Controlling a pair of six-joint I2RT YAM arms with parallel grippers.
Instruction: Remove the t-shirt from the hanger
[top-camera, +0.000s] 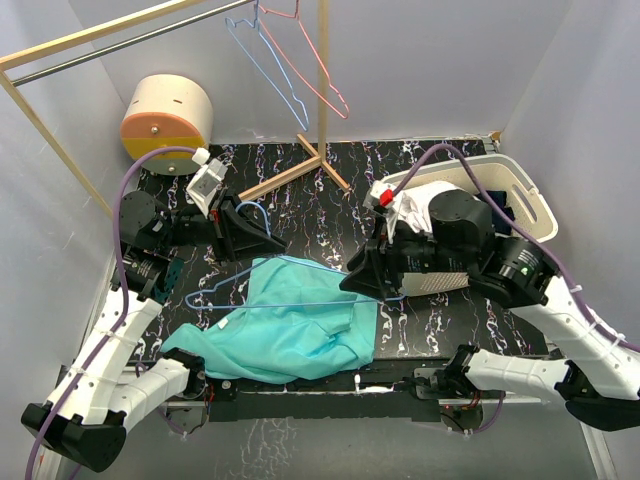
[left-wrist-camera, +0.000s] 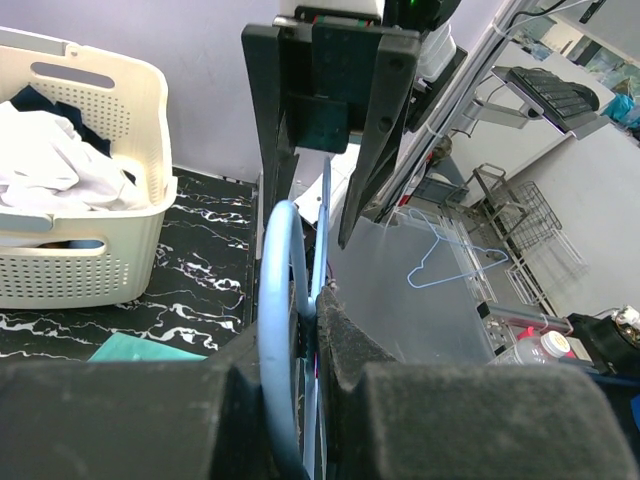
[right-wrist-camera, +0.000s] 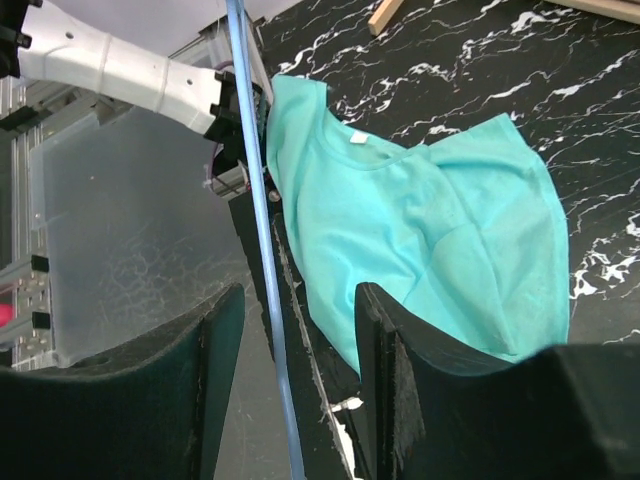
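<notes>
White shells over black joints on the left arm (top-camera: 105, 345) and right arm (top-camera: 575, 335) — a purple cable (top-camera: 120, 215) loops off each. The left gripper (top-camera: 255, 240) and right gripper (top-camera: 365, 283) have broad matte-black fingers (right-wrist-camera: 450, 400).

The left arm stretches toward the hanger (right-wrist-camera: 262, 220), and the left gripper (left-wrist-camera: 306, 318) has its jaws clamped on the hanger's hook. The right arm bends in from the hanger's far end. The right gripper (right-wrist-camera: 295, 312) faces the left one, jaws apart astride the wire.
</notes>
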